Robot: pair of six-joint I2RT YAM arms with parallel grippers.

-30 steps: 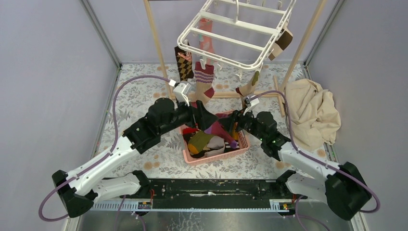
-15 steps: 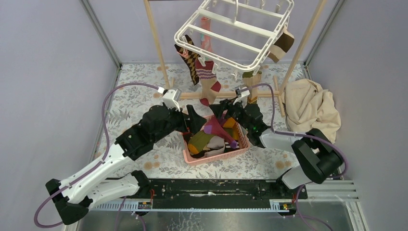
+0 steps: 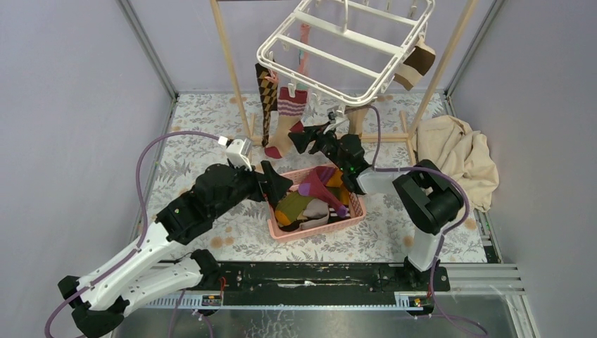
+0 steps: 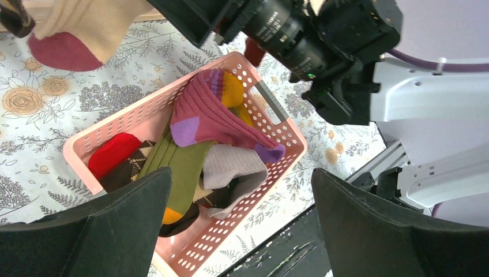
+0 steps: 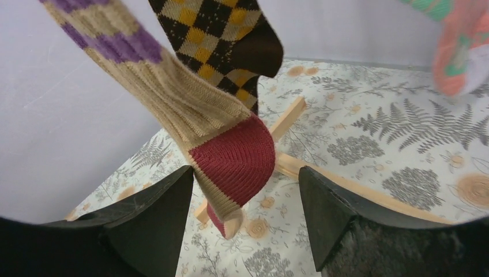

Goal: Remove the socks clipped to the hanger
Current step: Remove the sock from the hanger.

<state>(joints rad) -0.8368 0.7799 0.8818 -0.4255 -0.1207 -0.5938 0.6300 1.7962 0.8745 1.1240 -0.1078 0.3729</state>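
The left gripper (image 3: 279, 182), fingers spread wide and holding nothing, hangs at the left rim of the pink basket (image 3: 318, 228) in the middle of the table (image 3: 204, 113). A second ago it was over the basket's far-left rim, and it has drawn back toward the near-left corner.

Inside the basket lies a heap of loose socks (image 4: 190, 156), a maroon-and-purple one on top, in much the same place as before.

Above the middle of the far edge, the white hanger (image 3: 315, 79) hangs tilted from the wooden frame (image 3: 229, 63), swung a little since the earlier frame. Clipped along its near-left side, a brown-and-yellow argyle sock (image 3: 266, 95) and a tan striped sock (image 3: 285, 113) with red heel and toe dangle side by side. Both now hang farther left than a second ago. More socks are clipped at the hanger's far and right sides.

The right gripper (image 3: 300, 139) has left the basket's right side and moved toward the far edge, now just beside the striped sock's foot. Its fingers stand wide apart with nothing clamped. From the wrist camera the red heel appears framed between them, though it is hard to tell whether it lies within the fingers or just beyond them.

A crumpled beige cloth (image 3: 454, 165) sits by the right edge.
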